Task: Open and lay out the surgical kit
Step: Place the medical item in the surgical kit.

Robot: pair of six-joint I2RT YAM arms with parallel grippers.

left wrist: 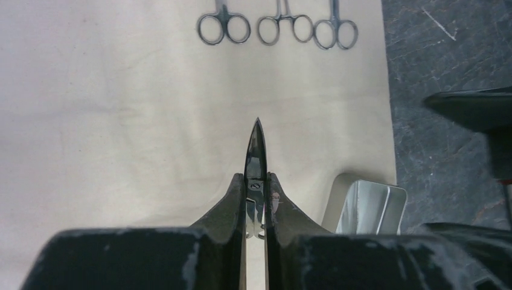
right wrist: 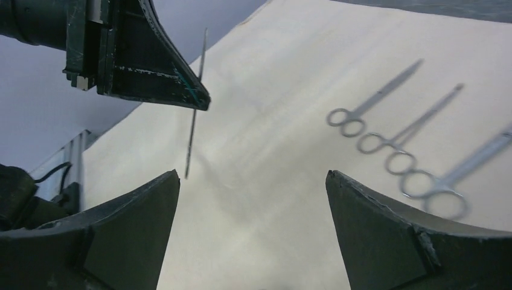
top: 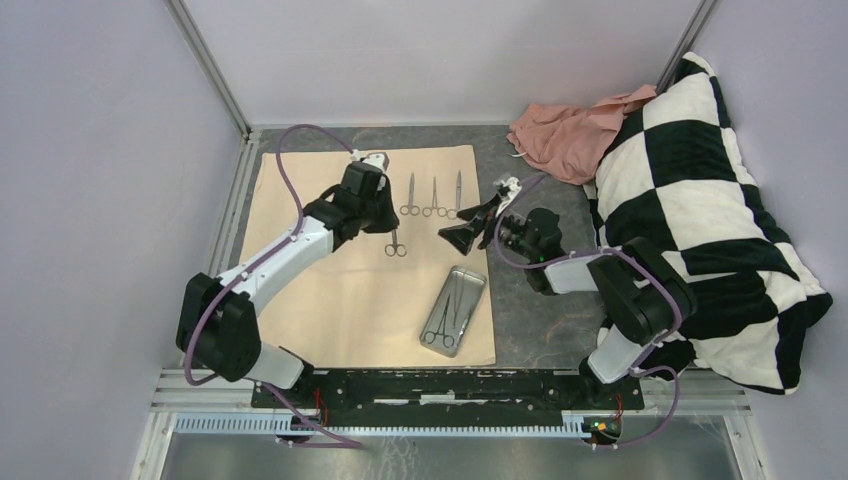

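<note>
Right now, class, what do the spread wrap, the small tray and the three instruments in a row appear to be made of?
Wrap: probably woven cloth, matte beige; it lies flat with faint soft creases.
Tray: likely steel, smooth and shiny; its wall reflects light.
Three instruments: seemingly polished metal, silver with bright glints on the ring handles.

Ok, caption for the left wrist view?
Left gripper clamped on a slim steel instrument over the beige cloth, three ring-handled instruments lined up ahead, steel tray corner at right.
</note>
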